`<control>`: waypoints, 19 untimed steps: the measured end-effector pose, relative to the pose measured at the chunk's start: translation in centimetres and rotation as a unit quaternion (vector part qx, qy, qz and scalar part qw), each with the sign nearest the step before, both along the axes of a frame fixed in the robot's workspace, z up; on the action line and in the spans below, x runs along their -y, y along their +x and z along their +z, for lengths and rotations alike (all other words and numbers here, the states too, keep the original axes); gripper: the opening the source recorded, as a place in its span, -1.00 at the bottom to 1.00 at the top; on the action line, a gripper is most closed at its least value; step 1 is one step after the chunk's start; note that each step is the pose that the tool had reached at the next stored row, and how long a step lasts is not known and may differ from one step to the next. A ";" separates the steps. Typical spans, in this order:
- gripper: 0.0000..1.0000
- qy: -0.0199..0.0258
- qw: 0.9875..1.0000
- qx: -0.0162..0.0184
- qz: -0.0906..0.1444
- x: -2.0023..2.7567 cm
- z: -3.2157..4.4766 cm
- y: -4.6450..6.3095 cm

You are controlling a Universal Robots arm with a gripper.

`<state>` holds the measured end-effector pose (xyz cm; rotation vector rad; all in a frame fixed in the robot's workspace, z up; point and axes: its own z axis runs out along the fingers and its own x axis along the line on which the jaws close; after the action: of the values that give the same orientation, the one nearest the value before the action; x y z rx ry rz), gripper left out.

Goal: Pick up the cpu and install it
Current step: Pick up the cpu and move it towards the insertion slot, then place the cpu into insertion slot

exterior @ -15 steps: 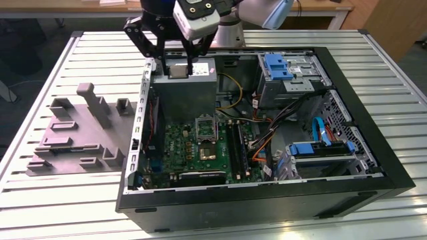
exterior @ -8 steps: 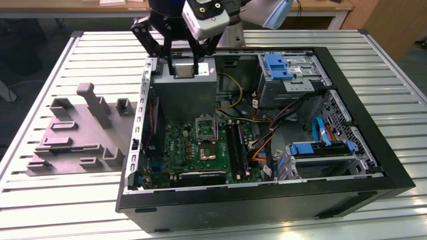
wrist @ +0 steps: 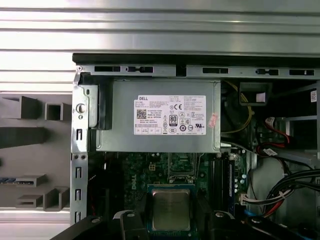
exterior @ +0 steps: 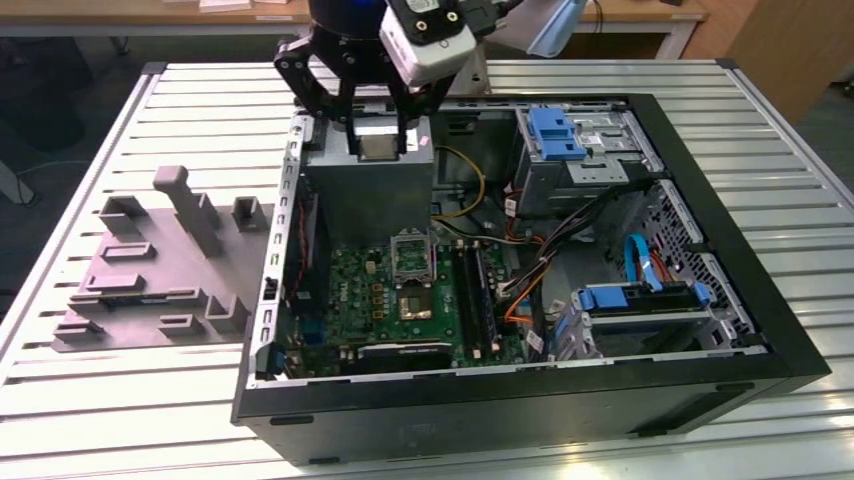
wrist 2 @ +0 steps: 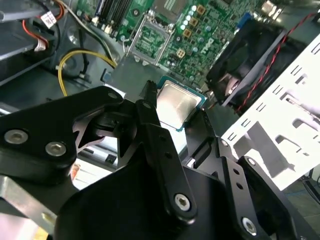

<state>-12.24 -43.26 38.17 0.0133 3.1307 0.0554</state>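
Gripper clamped on cpu, above open computer case; socket bare

The gripper holds the cpu above the open computer case.

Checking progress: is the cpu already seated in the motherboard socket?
No, the gripper holds the cpu, clear of the socket.

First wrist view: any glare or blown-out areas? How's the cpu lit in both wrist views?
First wrist view: table washes out near white beyond the case; cpu evenly lit, no glare. Second wrist view: cpu top carries a soft sheen, no hard hotspot. Exterior view: bright reflection on the table's near edge.
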 end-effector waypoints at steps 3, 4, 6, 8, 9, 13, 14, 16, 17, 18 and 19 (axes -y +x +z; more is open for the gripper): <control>-0.06 0.000 1.000 0.000 0.000 0.72 -0.04 0.1; -0.06 0.000 1.000 0.000 0.000 0.86 -0.04 0.2; -0.06 0.000 1.000 0.000 0.000 0.94 -0.05 0.6; -0.06 0.000 1.000 0.000 0.000 0.98 -0.05 1.2; -0.06 0.000 1.000 0.000 0.000 0.99 -0.05 1.5; -0.06 0.000 1.000 0.000 0.000 0.99 -0.05 1.8; -0.06 0.000 1.000 0.000 0.000 0.99 -0.05 1.8; -0.06 0.000 1.000 0.000 0.000 0.99 -0.05 1.8; -0.06 0.000 1.000 0.000 0.000 0.99 -0.05 1.8; -0.06 0.000 1.000 0.000 0.000 0.99 -0.05 1.8; -0.06 0.000 1.000 0.000 0.000 0.99 -0.05 1.8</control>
<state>-10.40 -44.25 38.12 0.0135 3.1307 0.0556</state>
